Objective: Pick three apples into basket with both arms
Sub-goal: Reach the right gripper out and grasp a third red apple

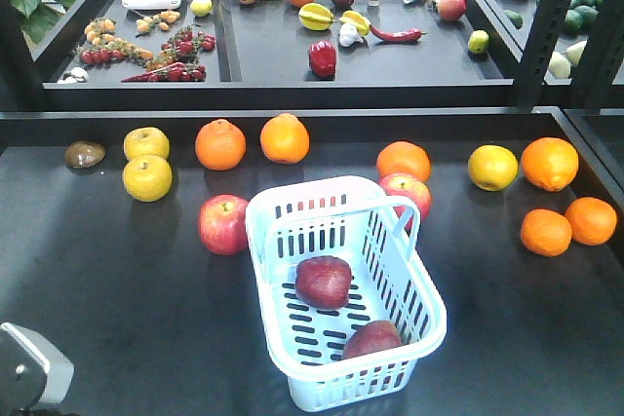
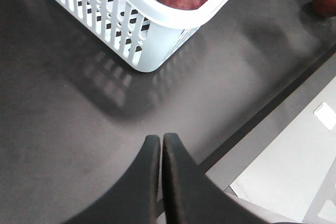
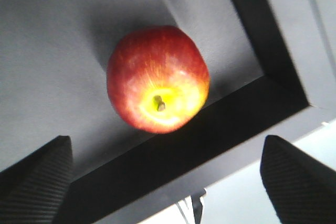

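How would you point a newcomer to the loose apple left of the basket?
Find the pale-blue basket in the middle of the dark table. In the front view, a red apple lies on the table off its left rim. Near it are an orange and yellow fruits; the other apples sit inside or behind the basket, or near the table's front edge.

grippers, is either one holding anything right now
No. The left gripper is shut on nothing above bare table; the right gripper is open, with an apple lying free beyond its fingers.
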`<state>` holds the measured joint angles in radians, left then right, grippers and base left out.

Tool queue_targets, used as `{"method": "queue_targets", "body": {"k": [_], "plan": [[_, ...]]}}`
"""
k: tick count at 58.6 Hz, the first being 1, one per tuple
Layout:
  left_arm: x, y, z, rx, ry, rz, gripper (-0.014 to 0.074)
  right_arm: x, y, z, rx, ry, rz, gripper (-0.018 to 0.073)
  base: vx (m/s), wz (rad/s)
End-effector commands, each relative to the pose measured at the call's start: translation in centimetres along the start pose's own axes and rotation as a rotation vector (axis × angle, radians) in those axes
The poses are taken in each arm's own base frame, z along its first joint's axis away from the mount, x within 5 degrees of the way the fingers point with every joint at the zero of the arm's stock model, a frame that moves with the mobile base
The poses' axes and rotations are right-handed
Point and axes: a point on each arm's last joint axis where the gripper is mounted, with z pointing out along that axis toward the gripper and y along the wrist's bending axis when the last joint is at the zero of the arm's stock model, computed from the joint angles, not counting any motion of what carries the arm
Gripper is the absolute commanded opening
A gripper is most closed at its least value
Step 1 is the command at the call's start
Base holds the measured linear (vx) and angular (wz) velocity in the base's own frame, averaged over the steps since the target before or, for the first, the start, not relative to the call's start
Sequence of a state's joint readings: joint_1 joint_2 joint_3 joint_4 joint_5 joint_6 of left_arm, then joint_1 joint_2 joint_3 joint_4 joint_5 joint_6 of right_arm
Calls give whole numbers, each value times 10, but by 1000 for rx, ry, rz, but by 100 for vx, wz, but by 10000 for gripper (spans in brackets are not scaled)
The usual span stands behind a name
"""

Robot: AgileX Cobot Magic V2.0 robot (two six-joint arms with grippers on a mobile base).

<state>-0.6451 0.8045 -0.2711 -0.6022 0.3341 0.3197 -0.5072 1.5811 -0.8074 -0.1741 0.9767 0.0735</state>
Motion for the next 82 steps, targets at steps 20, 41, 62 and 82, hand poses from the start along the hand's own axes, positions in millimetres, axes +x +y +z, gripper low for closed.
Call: {"method": "queue_targets", "body": {"k": [20,41,62,82], "plan": [[-12,-2,-3,0,-78,-17,-6,-20,-2,17,33,-23,-31,614,0,0],[-12,-2,-3,0,-78,-17,-6,-27,-7,34,19,-13,-10,603,0,0],[-12,-2,-3,0,-78,-17,-6,-33,-4,56,-8,22,-8,594,0,0],[-12,-2,-3,0,-78,-17,-6,-35,-2,59,-29,48,4,429,0,0]]}}
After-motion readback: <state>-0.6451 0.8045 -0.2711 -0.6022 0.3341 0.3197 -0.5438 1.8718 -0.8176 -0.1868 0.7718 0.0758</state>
